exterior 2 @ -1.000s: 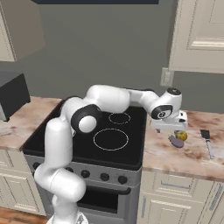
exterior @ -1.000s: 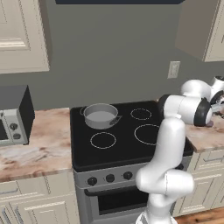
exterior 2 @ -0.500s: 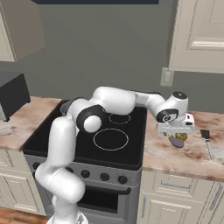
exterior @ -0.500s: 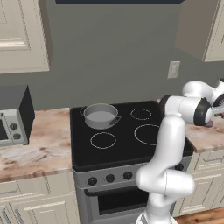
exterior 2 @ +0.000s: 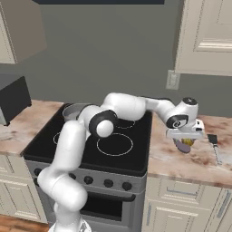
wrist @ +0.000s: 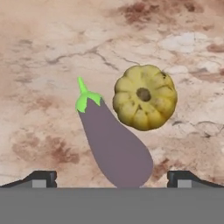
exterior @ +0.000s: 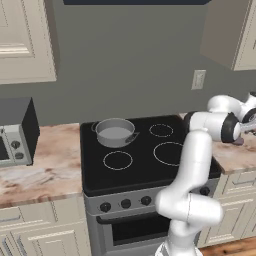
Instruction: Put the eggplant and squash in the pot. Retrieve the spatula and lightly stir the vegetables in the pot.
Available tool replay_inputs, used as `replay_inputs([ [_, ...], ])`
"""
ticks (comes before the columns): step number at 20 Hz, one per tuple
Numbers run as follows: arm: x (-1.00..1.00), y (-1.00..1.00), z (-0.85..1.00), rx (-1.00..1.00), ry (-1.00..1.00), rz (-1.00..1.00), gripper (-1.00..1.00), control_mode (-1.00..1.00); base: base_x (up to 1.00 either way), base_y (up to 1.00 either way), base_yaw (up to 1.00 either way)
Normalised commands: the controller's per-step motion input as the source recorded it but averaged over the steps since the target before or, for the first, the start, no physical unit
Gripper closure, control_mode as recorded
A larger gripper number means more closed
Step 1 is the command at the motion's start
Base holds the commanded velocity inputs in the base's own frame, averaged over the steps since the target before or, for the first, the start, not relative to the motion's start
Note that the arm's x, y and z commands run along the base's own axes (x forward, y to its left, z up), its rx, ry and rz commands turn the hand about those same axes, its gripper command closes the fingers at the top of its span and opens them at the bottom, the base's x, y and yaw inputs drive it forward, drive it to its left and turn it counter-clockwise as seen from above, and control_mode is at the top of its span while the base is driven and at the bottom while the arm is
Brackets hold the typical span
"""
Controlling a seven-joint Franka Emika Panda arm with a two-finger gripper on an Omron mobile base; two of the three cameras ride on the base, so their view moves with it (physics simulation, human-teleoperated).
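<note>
Over at the left of the right base view, the pot [exterior 2: 72,110] sits on the stove's [exterior 2: 90,156] rear left burner, partly hidden by the arm. Right of the stove, the hand [exterior 2: 185,138] hangs just above the marbled worktop [exterior 2: 190,165], jaws spread wide and holding nothing. Under it lie the eggplant [wrist: 114,146] and, touching it at upper right in the hand view, the squash [wrist: 145,97]. Farther right lies a dark spatula [exterior 2: 215,145].
</note>
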Motion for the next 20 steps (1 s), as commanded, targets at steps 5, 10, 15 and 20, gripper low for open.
replay_inputs([
  [5,0.03,-0.15,-0.28,0.05,0.09,0.0,-1.0,-1.0,0.0,0.0,0.0],
  [10,0.0,0.0,-0.33,0.04,0.13,0.0,-1.0,-1.0,0.0,0.0,0.0],
  [15,0.0,0.0,-0.42,0.04,0.11,0.01,-1.0,-1.0,0.0,0.0,0.0],
  [20,0.0,0.0,-0.3,0.02,0.07,0.01,-1.0,-1.0,0.0,0.0,0.0],
])
